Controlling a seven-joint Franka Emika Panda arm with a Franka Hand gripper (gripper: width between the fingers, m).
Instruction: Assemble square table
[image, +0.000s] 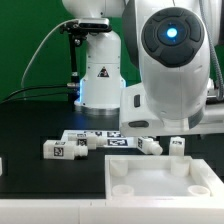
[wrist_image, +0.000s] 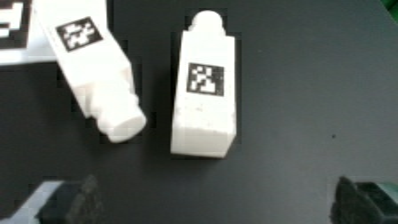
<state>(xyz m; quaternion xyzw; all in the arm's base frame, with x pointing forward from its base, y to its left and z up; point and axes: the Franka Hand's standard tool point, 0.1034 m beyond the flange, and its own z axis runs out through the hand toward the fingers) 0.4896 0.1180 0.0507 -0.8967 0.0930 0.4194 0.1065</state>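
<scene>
The square table's white top lies at the front right of the exterior view, with raised sockets at its corners. Two white legs with black-and-white tags lie on the black surface in the wrist view, one tilted and one nearly straight. They lie side by side and a little apart. My gripper hangs above them, open wide, with nothing between its dark fingertips. In the exterior view more legs lie left of the top and behind it, and the arm's big link hides the gripper.
The marker board lies flat behind the table top. The white robot base stands at the back centre, with cables on its left. A tagged white edge shows at the corner of the wrist view.
</scene>
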